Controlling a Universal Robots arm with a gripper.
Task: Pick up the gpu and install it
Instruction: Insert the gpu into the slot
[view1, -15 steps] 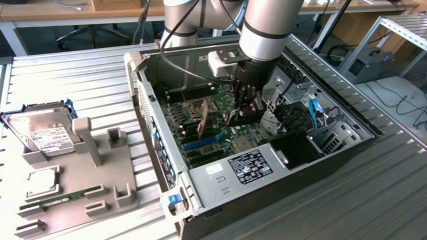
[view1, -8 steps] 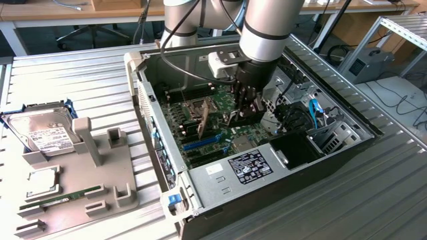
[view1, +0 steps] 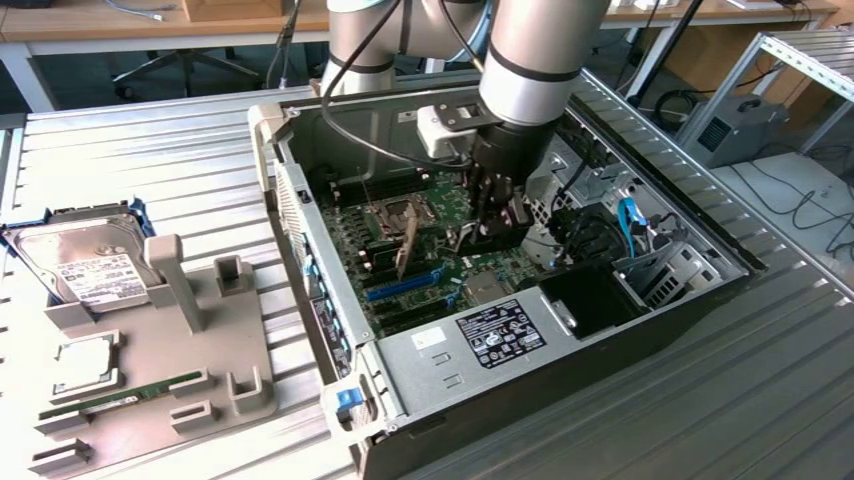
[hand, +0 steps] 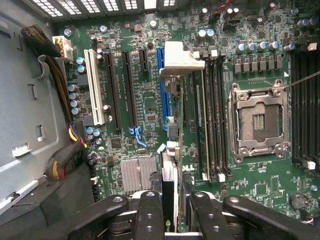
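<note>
The gpu (hand: 170, 150) is held edge-on by the end effector (hand: 170, 212) above the blue slot (hand: 161, 80), hemmed by memory sockets (hand: 215, 125).

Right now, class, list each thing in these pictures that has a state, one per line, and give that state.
Computer case: side panel off, lying open.
CPU socket: empty.
Gpu: held edge-on above the motherboard.
Gripper: shut on the gpu.
Hard drive: resting in the parts tray.

We are seeing an open computer case (view1: 400, 400) lying on a ribbed metal table (view1: 134, 150). At the exterior view's left, a grey fixture tray (view1: 227, 380) is carrying a hard drive (view1: 87, 262), a processor (view1: 83, 362) and a green memory stick (view1: 120, 398).
</note>
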